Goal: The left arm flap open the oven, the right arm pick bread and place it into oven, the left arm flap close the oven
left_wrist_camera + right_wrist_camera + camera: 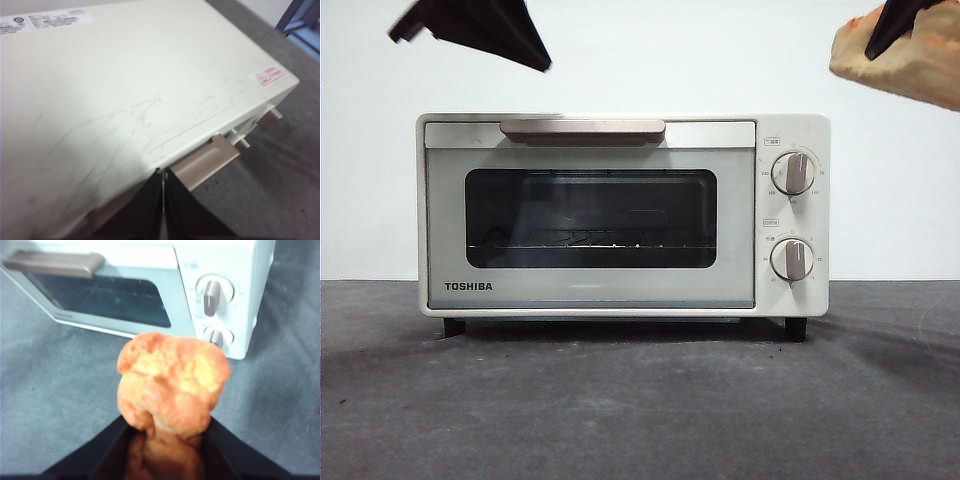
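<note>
We see a cream-white oven point(622, 215) with dark glass, a beige-brown handle point(582, 130), and golden-orange bread point(171, 382) patched pale yellow at 2 o'clock.

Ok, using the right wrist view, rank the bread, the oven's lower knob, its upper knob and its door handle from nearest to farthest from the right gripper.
1. The bread, held in the right gripper itself.
2. The lower knob, just past the bread on the oven front.
3. The upper knob, directly above the lower one.
4. The door handle, across the closed door at the far corner.
</note>
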You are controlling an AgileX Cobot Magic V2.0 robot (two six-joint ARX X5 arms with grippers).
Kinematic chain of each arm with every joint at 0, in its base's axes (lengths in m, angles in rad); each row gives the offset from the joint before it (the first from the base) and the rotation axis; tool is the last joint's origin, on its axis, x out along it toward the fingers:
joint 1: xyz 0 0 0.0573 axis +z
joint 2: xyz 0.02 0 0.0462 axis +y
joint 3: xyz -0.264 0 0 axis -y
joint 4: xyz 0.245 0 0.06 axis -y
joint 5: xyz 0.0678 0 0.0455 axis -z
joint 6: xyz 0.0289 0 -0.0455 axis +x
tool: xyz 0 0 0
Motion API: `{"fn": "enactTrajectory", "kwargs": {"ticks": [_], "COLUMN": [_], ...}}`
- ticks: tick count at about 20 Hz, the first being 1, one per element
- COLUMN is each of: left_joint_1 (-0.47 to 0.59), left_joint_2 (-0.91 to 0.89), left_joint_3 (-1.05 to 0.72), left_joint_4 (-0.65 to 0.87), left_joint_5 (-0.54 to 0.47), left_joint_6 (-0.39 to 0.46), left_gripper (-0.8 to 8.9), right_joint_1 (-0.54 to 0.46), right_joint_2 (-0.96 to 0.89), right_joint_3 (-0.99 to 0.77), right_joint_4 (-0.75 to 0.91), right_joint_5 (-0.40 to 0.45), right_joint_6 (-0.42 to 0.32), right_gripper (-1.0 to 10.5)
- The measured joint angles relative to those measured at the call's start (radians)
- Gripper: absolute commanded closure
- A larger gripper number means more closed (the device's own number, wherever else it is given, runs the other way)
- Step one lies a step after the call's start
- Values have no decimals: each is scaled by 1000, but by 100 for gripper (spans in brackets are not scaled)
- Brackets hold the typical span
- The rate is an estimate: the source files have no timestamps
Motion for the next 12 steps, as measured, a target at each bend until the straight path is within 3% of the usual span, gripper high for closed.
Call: {"fn": "enactTrajectory", "kwargs": {"ticks": [12], "left_joint_1": [-76], "left_joint_2": [123], "left_joint_3": [14], "left_joint_4": [24], "left_joint_5": [-104], "left_joint_6": [93], "left_gripper": [802], "right_joint_1": [1], "right_joint_2": [-14], "right_joint_3": [0], "right_joint_4": [-27], "right_joint_5": [3], "right_joint_6": [-1], "right_gripper": [783]}}
